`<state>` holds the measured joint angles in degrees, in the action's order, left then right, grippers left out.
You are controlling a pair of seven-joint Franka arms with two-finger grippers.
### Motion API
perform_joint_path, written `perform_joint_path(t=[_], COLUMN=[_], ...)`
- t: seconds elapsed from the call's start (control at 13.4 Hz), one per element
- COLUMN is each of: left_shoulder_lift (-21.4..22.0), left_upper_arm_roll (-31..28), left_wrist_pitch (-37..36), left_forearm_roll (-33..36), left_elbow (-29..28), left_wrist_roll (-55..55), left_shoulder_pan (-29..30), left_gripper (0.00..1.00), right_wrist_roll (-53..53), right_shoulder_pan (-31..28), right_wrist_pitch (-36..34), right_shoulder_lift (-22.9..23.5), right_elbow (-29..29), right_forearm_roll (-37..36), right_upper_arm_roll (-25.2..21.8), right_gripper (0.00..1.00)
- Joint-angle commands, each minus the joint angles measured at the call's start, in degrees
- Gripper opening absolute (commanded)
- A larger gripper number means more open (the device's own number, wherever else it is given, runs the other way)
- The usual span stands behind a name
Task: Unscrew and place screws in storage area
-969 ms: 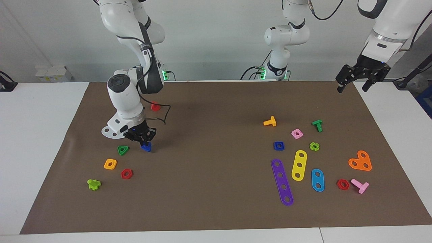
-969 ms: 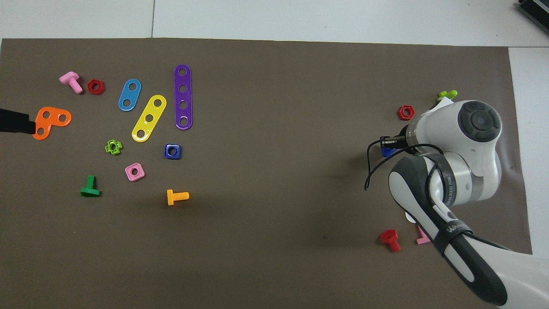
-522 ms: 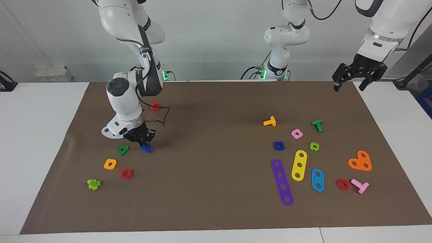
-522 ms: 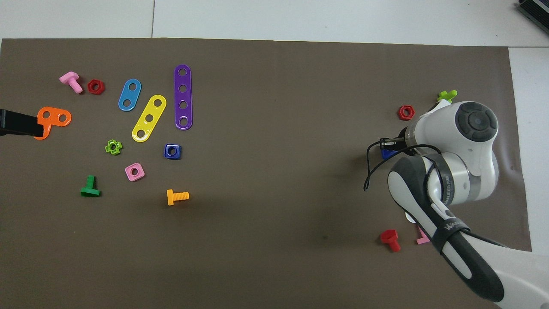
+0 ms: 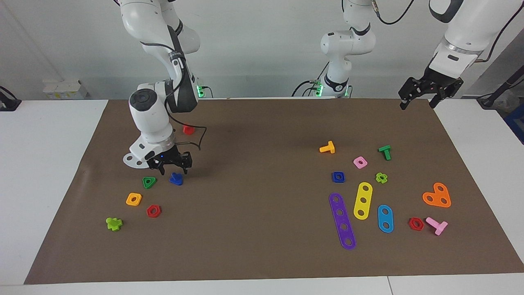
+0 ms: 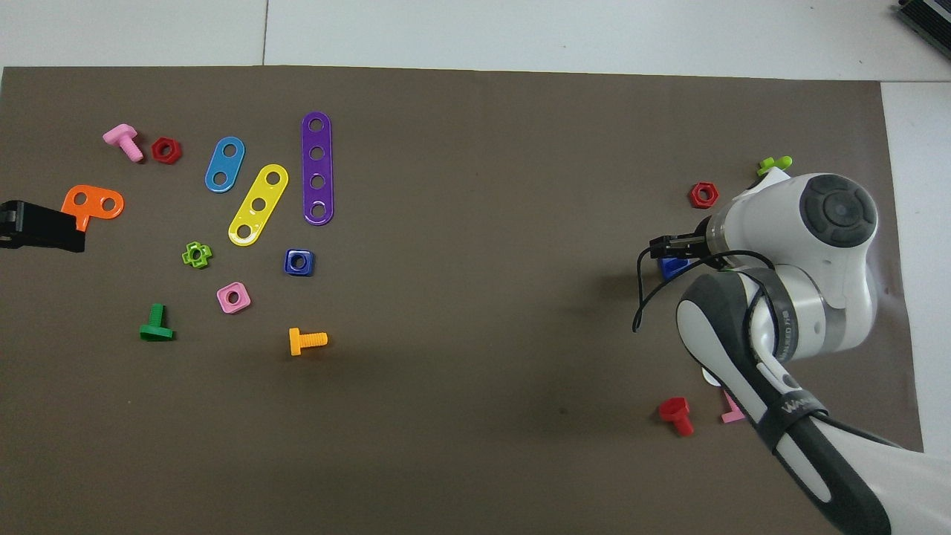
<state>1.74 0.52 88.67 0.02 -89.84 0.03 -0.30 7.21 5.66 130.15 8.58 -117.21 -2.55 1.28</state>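
Note:
The blue screw [image 5: 176,179] lies on the brown mat in the storage area, beside the green triangular nut [image 5: 149,182] and close to the white curved strip [image 5: 134,160]. My right gripper [image 5: 173,168] hangs just above the screw, open and empty, with its fingers spread to either side. In the overhead view the right gripper [image 6: 671,247] covers part of the blue screw [image 6: 671,268]. My left gripper [image 5: 419,100] is open and empty, held high over the mat's edge at the left arm's end; it also shows in the overhead view [image 6: 44,227].
An orange nut [image 5: 134,199], a red nut [image 5: 153,211], a lime bolt [image 5: 114,223] and a red bolt [image 5: 188,129] lie around the storage area. Purple [image 5: 342,221], yellow [image 5: 362,200] and blue [image 5: 385,218] strips, a blue square nut [image 5: 338,176] and other bolts lie at the left arm's end.
My right gripper has opened, let go of the blue screw and risen a little; the screw now rests on the mat. My left gripper has drifted slightly higher and toward the table's middle.

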Motion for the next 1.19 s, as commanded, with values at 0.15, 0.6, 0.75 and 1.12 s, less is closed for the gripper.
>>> perform_joint_path(t=[0.15, 0.6, 0.75, 1.12], left_shoulder_lift=[1.2, 2.0, 2.0, 2.0], left_upper_arm_roll=[-0.2, -0.2, -0.1, -0.1], left_wrist_pitch=[-0.8, 1.1, 2.5, 4.3], left_forearm_roll=[0.3, 0.3, 0.3, 0.3], left_elbow=[-1.1, -3.0, -3.1, -3.7], left_wrist_roll=[1.7, 0.9, 0.9, -3.0], left_shoulder_pan=[-0.6, -0.7, -0.7, -0.7], left_gripper=[1.00, 1.00, 1.00, 1.00], right_wrist_roll=[-1.5, -1.4, -1.3, -1.1], right_shoulder_pan=[-2.1, -3.9, -3.6, -3.3], right_wrist_pitch=[-9.3, -26.7, -31.0, -38.0], right_shoulder_lift=[-9.5, -9.5, -8.3, -7.3], right_elbow=[0.7, 17.3, 22.4, 28.4], right_forearm_roll=[1.7, 1.6, 1.5, 1.7], right_upper_arm_roll=[-0.5, -0.5, -0.3, 0.2], right_gripper=[0.96, 0.98, 0.98, 0.98])
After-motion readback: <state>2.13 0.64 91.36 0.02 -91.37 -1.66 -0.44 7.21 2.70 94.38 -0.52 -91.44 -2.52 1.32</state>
